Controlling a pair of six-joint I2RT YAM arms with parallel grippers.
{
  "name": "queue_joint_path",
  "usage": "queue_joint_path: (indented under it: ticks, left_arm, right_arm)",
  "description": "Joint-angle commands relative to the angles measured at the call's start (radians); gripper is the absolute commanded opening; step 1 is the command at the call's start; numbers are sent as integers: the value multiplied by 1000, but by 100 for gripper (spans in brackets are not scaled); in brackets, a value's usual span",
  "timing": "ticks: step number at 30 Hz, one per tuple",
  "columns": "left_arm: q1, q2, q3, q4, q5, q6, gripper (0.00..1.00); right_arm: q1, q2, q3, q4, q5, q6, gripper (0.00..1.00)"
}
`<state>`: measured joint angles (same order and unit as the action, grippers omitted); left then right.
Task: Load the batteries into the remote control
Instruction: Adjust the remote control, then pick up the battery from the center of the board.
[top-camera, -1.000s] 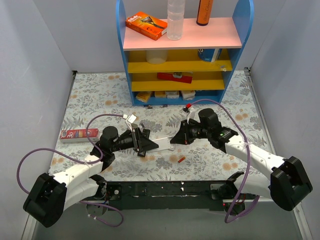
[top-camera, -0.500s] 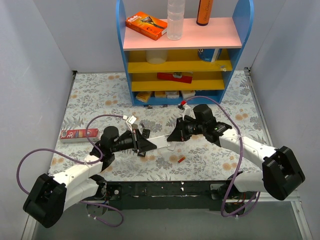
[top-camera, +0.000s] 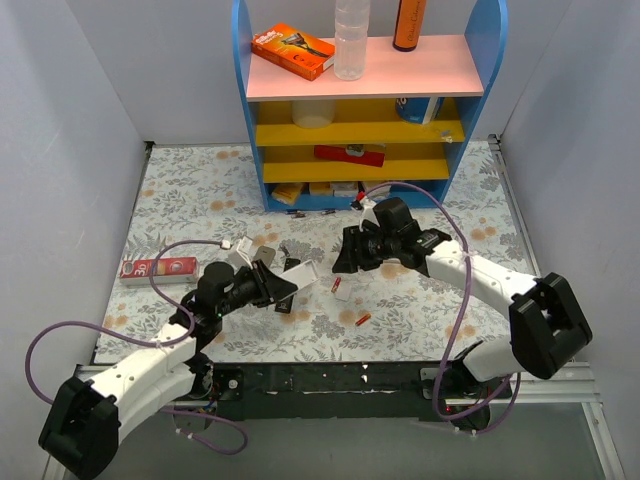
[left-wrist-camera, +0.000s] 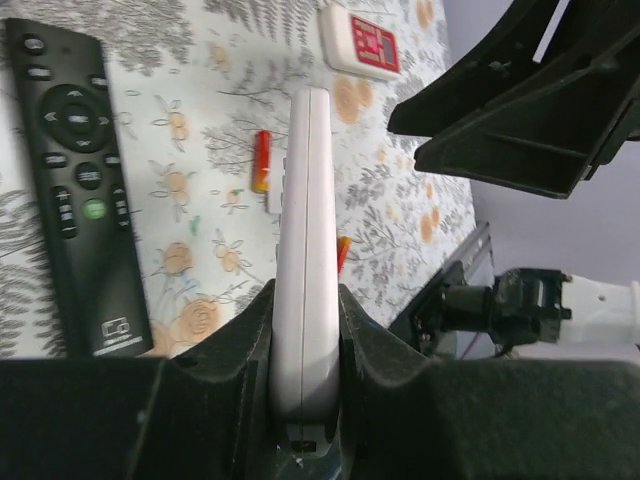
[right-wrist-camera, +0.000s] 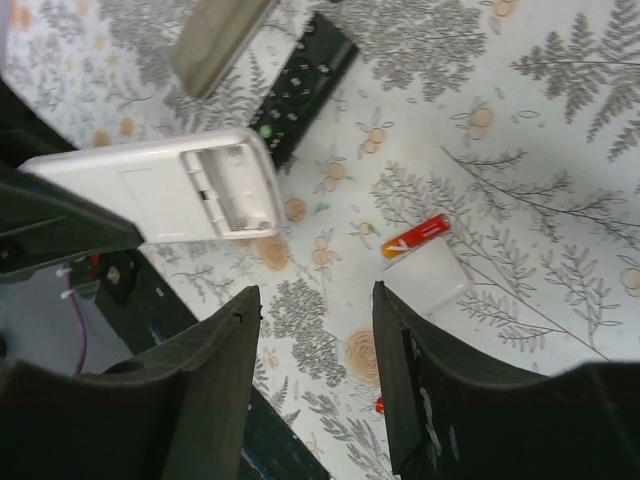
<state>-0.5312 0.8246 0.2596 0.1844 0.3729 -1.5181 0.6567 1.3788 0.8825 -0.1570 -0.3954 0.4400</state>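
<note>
**Over the middle of the surface, toward its near edge: remote held up, bay open, batteries loose below**

Over that part of the surface (right-wrist-camera: 520, 150), the left hand (left-wrist-camera: 305, 300) is clamped on the white remote (left-wrist-camera: 305, 200). It holds one end, with the fingers pressing the two broad faces. The right wrist view shows the remote's back with the bay (right-wrist-camera: 225, 185) uncovered and no cell in it. The right hand (right-wrist-camera: 315, 300) hangs just beyond the remote's free end, with its fingers apart and nothing between them.

One battery (right-wrist-camera: 415, 236) lies flat on the surface beside a small white piece (right-wrist-camera: 440, 280), probably the bay's cover. A second battery (top-camera: 363, 320) lies closer to the near edge. A black remote (left-wrist-camera: 75, 180) lies flat below the left hand.

The remote looks like a stiff, light plastic shell with a smooth skin, so it could slip or twist if pushed at the free end. The present hold at the end away from the bay seems right, since it leaves the opening clear. The thin bay walls should not be squeezed.

The batteries are likely hard, slick and dense for their size, and they will roll at a nudge. Each is best pinched across the middle of its barrel, with a finger coming down on either side. That leaves both ends free to seat against the contacts.
</note>
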Motion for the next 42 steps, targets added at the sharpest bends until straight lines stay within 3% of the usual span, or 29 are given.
queue_joint_path:
  ticks: [1,13,30,36,39,42]
  left_arm:
    - [7,-80,-43,-66,-163,-14,0]
    - [7,-159,-54,-82,-218,-11,0]
    - [7,-180,-60,-69,-215,-4,0]
    - [8,-186,-62,-60,-203,-5,0]
    - [7,-183,-62,-42,-180,-2,0]
    - [7,-179,-74,4,-135,-10,0]
  right_arm:
    - [14,89,91,-125,170,12,54]
    - [112,348,243,-219,366,92,43]
    - [170,473,306,-286,437,85,34]
    - [201,509,349,-323,493,39,19]
    - [207,494,335,-290,504,10,4]
    - [215,428,293,-242,512,-33,1]
